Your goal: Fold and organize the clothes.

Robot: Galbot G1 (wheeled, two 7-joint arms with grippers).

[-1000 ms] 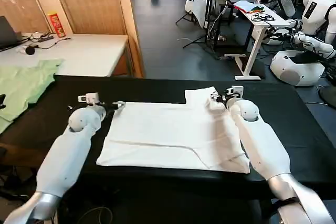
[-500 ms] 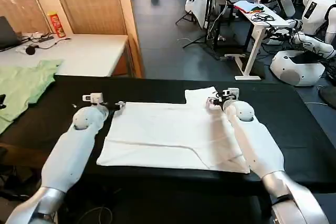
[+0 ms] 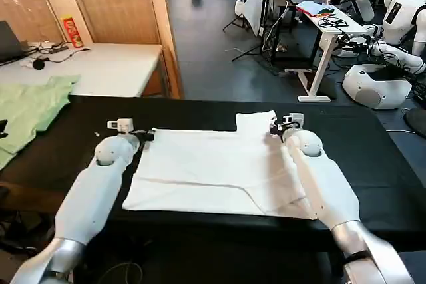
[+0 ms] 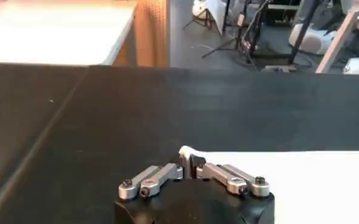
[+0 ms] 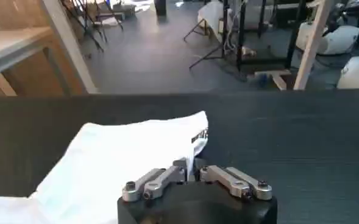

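Observation:
The clothes are one white T-shirt (image 3: pixel 213 167) lying flat on the black table (image 3: pixel 373 157), with a sleeve flap (image 3: pixel 254 120) sticking out at its far edge. My left gripper (image 3: pixel 149 134) is at the shirt's far left corner and is shut on that corner. In the left wrist view the white tip (image 4: pixel 187 150) shows between the closed fingers of the left gripper (image 4: pixel 189 162). My right gripper (image 3: pixel 275 126) is at the far right, beside the sleeve flap. In the right wrist view the right gripper (image 5: pixel 188 165) is shut on a fold of the shirt (image 5: pixel 124 161).
A light green garment (image 3: pixel 30 108) drapes over the left end of the table. Behind it a white desk (image 3: pixel 106 68) carries a red can (image 3: pixel 69 31) and cables. Black table surface lies bare beyond the shirt's far edge and to its right.
Both arms have stayed at about the same spots, still holding the shirt's far edge. The shirt has hardly shifted.

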